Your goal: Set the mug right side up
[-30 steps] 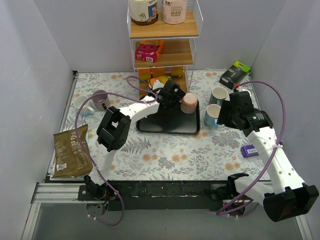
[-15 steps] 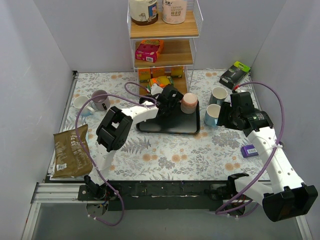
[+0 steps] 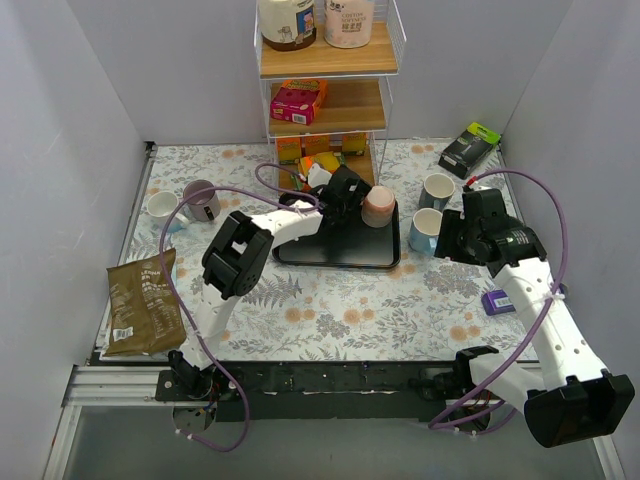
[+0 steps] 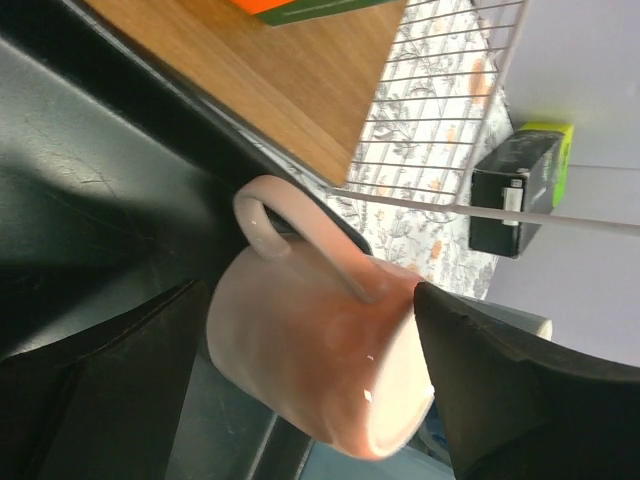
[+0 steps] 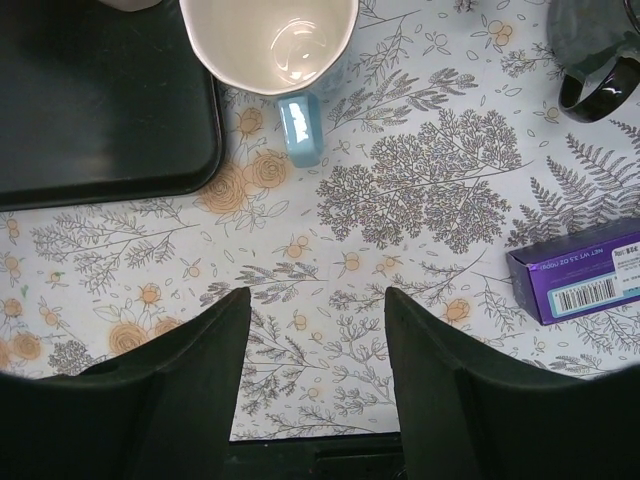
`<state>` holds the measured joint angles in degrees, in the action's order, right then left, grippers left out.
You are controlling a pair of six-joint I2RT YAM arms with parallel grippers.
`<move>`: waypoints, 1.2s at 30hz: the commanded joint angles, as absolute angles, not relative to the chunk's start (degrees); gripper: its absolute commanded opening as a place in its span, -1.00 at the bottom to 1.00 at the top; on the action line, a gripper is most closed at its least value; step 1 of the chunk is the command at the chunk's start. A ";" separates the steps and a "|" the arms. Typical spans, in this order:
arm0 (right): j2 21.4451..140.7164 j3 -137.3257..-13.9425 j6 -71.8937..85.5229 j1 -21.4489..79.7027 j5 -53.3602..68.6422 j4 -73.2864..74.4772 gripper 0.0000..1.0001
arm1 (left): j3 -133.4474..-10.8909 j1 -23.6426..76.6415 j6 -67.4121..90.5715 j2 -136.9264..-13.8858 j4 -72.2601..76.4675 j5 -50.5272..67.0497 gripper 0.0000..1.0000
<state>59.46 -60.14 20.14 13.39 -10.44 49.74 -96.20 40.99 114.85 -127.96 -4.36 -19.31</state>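
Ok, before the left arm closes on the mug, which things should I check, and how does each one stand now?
1. Mug is upside down on the tray: ok, its base is up.
2. Left gripper is astride the mug: ok, one finger on each side.
3. Fingers press the mug: cannot tell; the jaws look open.
4. Handle is free of the fingers: ok, it is on the shelf side.
5. Right gripper is out of the way: ok, it is open over the table, near the blue mug.
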 commanded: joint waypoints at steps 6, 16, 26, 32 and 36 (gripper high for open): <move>57.13 -60.03 18.72 12.48 -10.11 49.22 0.25 | -96.50 40.96 145.90 -129.20 -4.92 -17.32 0.33; 56.08 -58.62 19.34 11.87 -10.28 48.87 0.25 | -90.36 42.01 143.53 -123.84 -4.57 -15.29 0.12; 55.11 -57.57 19.86 11.78 -10.02 48.69 0.23 | -88.34 42.63 143.62 -120.32 -5.45 -11.52 -0.02; 54.76 -57.39 19.78 11.60 -9.32 48.43 0.24 | -83.77 43.15 142.56 -115.93 -5.36 -10.20 0.09; 54.76 -57.74 17.33 11.60 -3.01 46.50 0.29 | -81.91 43.15 138.80 -113.82 -5.45 -10.72 0.18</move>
<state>55.59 -57.63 19.46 11.88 -9.21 49.52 -83.02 42.54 115.24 -119.74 -4.40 -11.40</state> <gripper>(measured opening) 0.626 0.551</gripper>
